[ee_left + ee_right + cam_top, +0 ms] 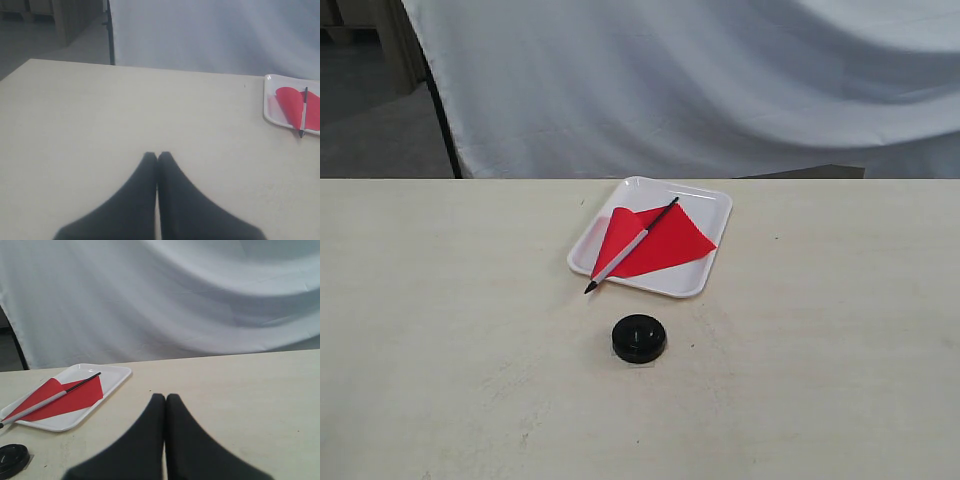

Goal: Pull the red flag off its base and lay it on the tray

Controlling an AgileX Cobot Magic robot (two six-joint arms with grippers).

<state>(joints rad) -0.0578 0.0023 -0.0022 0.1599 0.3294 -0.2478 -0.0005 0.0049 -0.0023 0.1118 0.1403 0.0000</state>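
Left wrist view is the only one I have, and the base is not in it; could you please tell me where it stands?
Observer: The base stands on the table apart from the tray, on its near side in the exterior view, with nothing in its hole.
Operator: Thank you. My view cuts the tray off; is the flag's cloth all on it?
Observer: Yes, the red flag has its cloth lying wholly inside the rim.
Operator: And how is the right gripper, please?
Observer: The right gripper is shut with nothing between its fingers, clear of the tray.
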